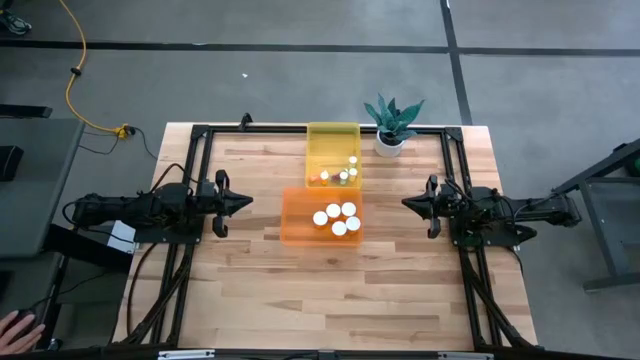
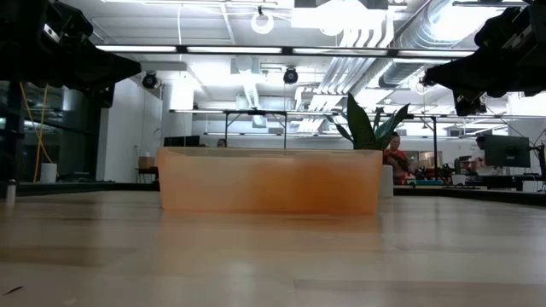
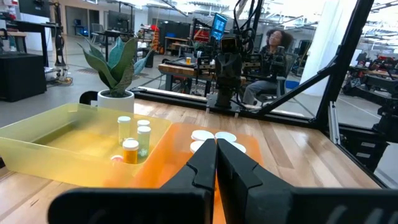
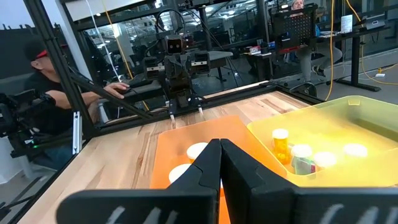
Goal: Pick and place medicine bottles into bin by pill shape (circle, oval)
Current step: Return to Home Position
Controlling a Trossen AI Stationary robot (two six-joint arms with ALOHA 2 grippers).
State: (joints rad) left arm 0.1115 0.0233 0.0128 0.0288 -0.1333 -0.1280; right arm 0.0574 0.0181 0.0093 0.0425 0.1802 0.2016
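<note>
Apparently nothing remains to pick: no bottle stands loose on the wooden surface (image 1: 250,285). Seen from above, the left claw (image 1: 243,203) and right claw (image 1: 408,203) face each other across mid-frame, both pinched together and empty. They are about equally near the orange bin (image 1: 291,228), which lies between them with its long axis running left to right. Five wide white-capped bottles (image 1: 333,211) sit in its right half. Just above it in the frame, touching or nearly so, the yellow bin (image 1: 318,150) runs lengthwise toward the top edge. It holds about five narrower bottles (image 1: 343,176) at its lower end.
</note>
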